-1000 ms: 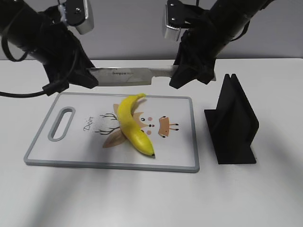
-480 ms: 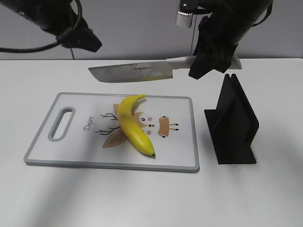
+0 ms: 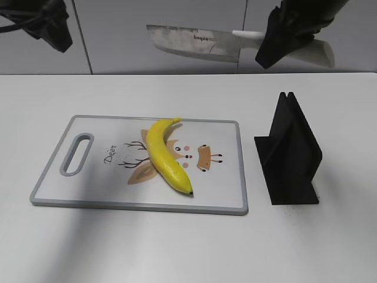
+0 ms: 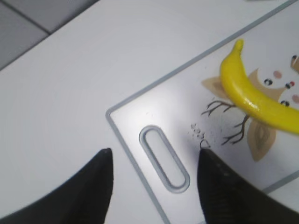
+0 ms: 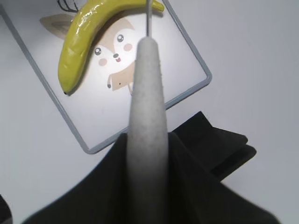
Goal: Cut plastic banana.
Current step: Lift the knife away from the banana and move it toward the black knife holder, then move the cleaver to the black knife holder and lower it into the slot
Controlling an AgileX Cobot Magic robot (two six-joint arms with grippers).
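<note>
The plastic banana (image 3: 165, 154) lies whole on the grey cutting board (image 3: 88, 191), stem toward the back; it also shows in the left wrist view (image 4: 252, 95) and the right wrist view (image 5: 86, 35). My right gripper (image 3: 283, 38) is shut on the white handle of a knife (image 3: 194, 40) and holds it level, high above the board's far edge. In the right wrist view the handle (image 5: 148, 116) sits between the jaws (image 5: 148, 154). My left gripper (image 4: 154, 161) is open and empty, high above the board's handle slot (image 4: 163, 156); in the exterior view it (image 3: 50, 23) is at the top left.
A black knife stand (image 3: 288, 159) stands on the white table right of the board, also visible in the right wrist view (image 5: 219, 144). The board (image 5: 140, 112) has a deer drawing under the banana.
My right gripper has lifted the knife up and to the right, away from the board. My left gripper let go of the blade tip and rose toward the upper left.
</note>
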